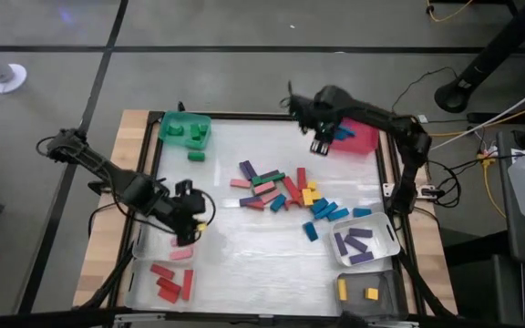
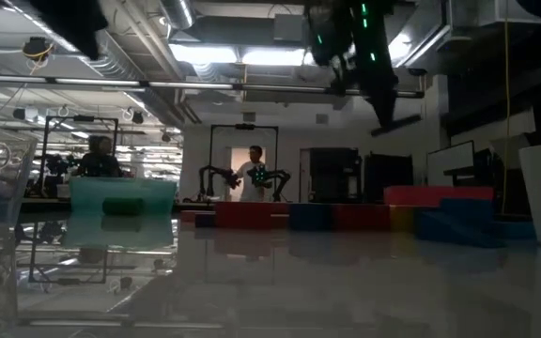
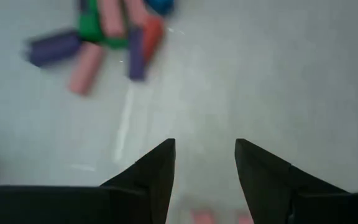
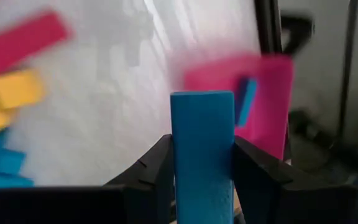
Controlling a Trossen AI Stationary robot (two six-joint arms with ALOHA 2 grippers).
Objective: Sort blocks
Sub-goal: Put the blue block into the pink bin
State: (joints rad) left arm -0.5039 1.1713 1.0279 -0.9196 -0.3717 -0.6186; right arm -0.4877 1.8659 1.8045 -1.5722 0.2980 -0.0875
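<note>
A loose pile of blocks [image 1: 281, 191] in red, pink, green, blue, purple and yellow lies mid-table. My right gripper [image 1: 320, 146] hangs at the far right beside the red bin [image 1: 365, 141] and is shut on a blue block [image 4: 202, 124]. Another blue block [image 4: 247, 99] lies in that bin. My left gripper [image 1: 192, 223] hovers open over bare table at the near left, with nothing between its fingers [image 3: 160, 168]. A pink block [image 1: 182, 253] lies just near of it. My right gripper pinches the blue block by its two long sides [image 4: 202, 168] between its two fingers. The block runs along the fingers, and its free end [image 4: 202, 99] sticks out past their tips. The fingers point steeply down, and the block is lifted clear of the table.
A green bin [image 1: 185, 128] with green blocks stands at the far left. A clear bin [image 1: 386, 244] with purple blocks and a grey bin [image 1: 383, 284] with yellow blocks stand near right. Red blocks [image 1: 169, 281] lie in a clear bin near left. A black frame [image 1: 399, 182] edges the table.
</note>
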